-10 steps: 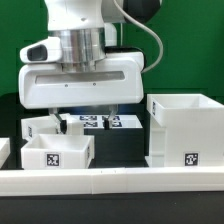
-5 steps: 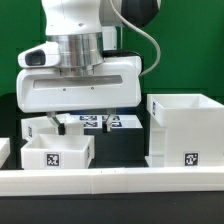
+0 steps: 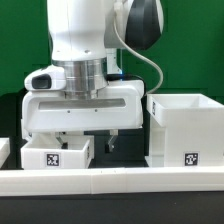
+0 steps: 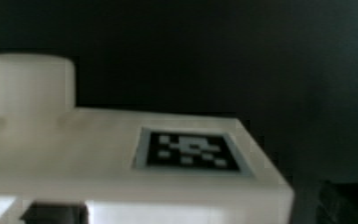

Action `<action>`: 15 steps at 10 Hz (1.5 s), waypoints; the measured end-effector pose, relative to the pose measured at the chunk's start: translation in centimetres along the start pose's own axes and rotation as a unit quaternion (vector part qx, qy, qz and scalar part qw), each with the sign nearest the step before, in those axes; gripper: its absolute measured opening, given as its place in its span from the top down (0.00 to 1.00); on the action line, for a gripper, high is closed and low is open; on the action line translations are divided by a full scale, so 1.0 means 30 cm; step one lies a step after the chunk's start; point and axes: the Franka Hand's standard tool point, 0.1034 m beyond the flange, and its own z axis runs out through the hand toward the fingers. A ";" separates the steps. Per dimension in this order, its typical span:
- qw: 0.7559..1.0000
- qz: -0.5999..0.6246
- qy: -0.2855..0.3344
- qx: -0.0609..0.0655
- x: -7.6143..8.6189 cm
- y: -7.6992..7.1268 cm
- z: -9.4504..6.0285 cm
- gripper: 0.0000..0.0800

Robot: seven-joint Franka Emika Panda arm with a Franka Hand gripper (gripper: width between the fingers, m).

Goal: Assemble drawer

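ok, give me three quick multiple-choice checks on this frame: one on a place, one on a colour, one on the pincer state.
1. Where does the large shell stand in the exterior view?
A) that view's left
B) that view's right
C) dead centre

2. What colour is the backdrop?
A) green
B) red
C) grey

3. How is the pincer?
A) shut on a knob
B) shut, empty
C) open

Answers:
1 B: the shell fills the exterior view's right side.
2 A: the wall behind the scene is plainly green.
3 C: its fingers stand well apart, low over the small tray.
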 end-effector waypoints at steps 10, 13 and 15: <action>1.000 -0.003 0.001 -0.002 -0.002 -0.006 0.020 0.95; 1.000 -0.003 0.001 -0.002 -0.002 -0.006 0.020 0.95; 1.000 -0.016 -0.001 -0.003 -0.004 -0.007 0.017 0.95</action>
